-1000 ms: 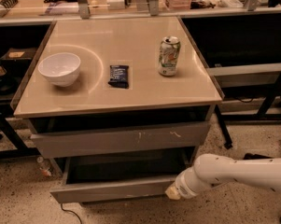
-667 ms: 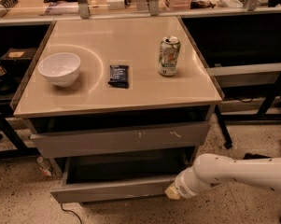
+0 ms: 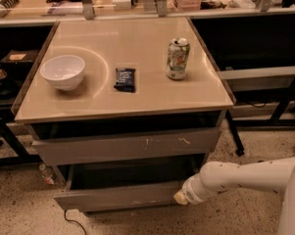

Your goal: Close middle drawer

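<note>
Grey middle drawer (image 3: 112, 199) stands pulled well out of the cabinet (image 3: 213, 126), under the scratched top drawer front (image 3: 122, 150), which also sits a bit proud. At the front's right end in view is the tool (image 3: 180, 197), on the end of the white arm (image 3: 245, 176). It's touching or just beside that corner, can't tell which. The tool is shut, but can't tell whether it holds anything.

Risks, imo:
- Contact is far off-centre. A push at one end prob. racks the drawer on its runners, so it skews and jams before it's home.
- The tool is right at the corner, so it could slide off the edge and past the side, w/ the arm then knocking the cabinet.
- A hard shove jolts the whole unit. The soda can (image 3: 178, 58) on the worktop (image 3: 137, 99) is tall and narrow, so it's the likeliest to tip. The bowl (image 3: 62, 71) is less so.
- The top drawer overhangs, so the arm could catch it if it rises.
- A cable (image 3: 71, 223) lies on the floor near the front's left end. It's prob. clear, but can't tell for sure.

Orientation: the drawer's long axis runs across the view, left end a little lower in the picture than the right. Its plain front faces the camera. The open side is up, dark inside showing. Travel to shut is away from the camera, straight into the cabinet, square to that long axis.
</note>
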### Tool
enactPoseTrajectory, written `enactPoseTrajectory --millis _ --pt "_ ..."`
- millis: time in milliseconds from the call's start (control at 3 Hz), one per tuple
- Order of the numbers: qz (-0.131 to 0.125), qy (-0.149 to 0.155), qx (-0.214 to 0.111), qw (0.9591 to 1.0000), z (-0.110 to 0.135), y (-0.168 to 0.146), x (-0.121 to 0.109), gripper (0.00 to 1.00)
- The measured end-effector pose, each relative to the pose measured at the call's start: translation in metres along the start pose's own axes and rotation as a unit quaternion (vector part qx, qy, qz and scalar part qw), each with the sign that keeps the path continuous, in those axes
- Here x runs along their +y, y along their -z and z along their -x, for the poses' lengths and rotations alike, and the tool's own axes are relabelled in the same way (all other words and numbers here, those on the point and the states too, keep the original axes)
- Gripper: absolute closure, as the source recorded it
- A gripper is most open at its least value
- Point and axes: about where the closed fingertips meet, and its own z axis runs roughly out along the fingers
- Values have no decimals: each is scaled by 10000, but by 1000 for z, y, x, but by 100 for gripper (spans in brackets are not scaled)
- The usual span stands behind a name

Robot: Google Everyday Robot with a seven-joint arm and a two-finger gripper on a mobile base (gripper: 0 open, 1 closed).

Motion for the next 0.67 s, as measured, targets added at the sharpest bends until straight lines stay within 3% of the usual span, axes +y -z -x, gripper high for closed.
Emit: enactPoseTrajectory --millis 667 --pt "-316 -71 -211 9993 24 -16 -35 100"
